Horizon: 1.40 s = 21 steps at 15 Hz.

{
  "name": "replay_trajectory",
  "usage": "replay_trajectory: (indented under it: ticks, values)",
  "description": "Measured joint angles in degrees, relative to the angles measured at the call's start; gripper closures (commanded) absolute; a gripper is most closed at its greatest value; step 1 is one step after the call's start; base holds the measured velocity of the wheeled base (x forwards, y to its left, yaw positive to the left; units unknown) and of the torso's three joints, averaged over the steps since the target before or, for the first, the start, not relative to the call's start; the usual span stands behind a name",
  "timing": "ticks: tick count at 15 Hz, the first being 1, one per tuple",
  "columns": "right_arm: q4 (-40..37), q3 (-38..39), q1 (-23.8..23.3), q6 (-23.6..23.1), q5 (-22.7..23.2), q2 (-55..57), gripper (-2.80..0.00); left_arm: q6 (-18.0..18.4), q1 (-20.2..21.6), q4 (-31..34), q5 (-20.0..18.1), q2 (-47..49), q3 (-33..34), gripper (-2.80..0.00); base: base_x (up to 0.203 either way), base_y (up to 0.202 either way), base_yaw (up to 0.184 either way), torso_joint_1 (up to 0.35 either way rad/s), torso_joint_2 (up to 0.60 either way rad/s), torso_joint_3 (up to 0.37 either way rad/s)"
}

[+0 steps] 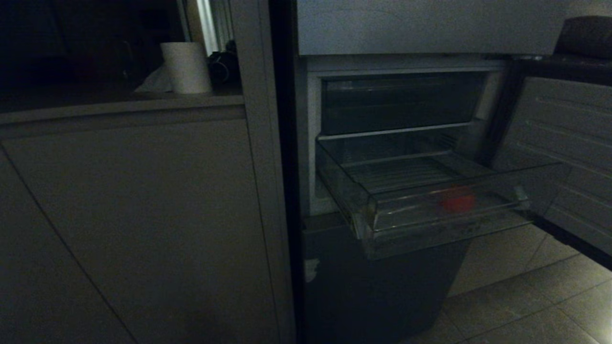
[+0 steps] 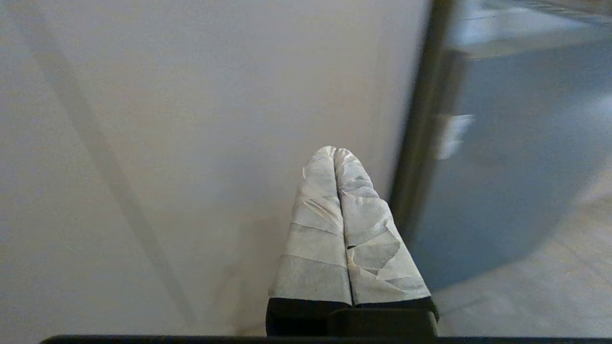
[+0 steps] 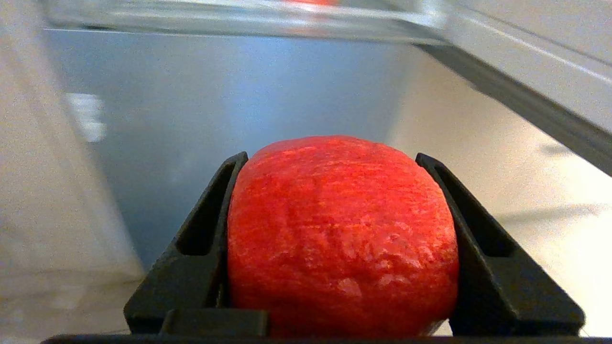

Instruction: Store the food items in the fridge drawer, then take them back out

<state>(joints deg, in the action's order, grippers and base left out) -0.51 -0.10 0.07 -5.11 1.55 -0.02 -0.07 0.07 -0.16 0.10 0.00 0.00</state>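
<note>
The fridge drawer (image 1: 406, 224), a clear plastic bin with a ribbed floor, stands pulled out of the fridge's middle section. One red food item (image 1: 457, 200) lies in it near the front lip. My right gripper (image 3: 331, 157) is shut on a second food item, a round red-orange lump (image 3: 339, 239) that fills the space between the black fingers. It hangs below the drawer's clear underside (image 3: 239, 19), facing the grey-blue lower door (image 3: 215, 105). My left gripper (image 2: 336, 150) is shut and holds nothing; its taped fingertips point at a pale cabinet panel. Neither arm shows in the head view.
The fridge's middle door (image 1: 564, 157) stands open at the right. A flat shelf (image 1: 392, 131) sits above the drawer. Left of the fridge is a cabinet (image 1: 134, 215) whose counter carries a paper towel roll (image 1: 186, 67). Tiled floor (image 1: 526, 296) lies below.
</note>
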Motion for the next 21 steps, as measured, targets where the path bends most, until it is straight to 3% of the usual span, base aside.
replay_trajectory:
  ticks: [17,21]
  values:
    - [0.0,0.0,0.0,0.3,0.1,0.0,0.00,0.0,0.0,0.0,0.0,0.0,0.0,0.00,0.000,0.008,-0.174,0.000,0.00,0.003]
    - [0.0,0.0,0.0,0.2,0.1,0.0,0.00,0.0,0.0,0.0,0.0,0.0,0.0,0.00,0.000,0.001,-0.042,0.001,0.00,0.001]
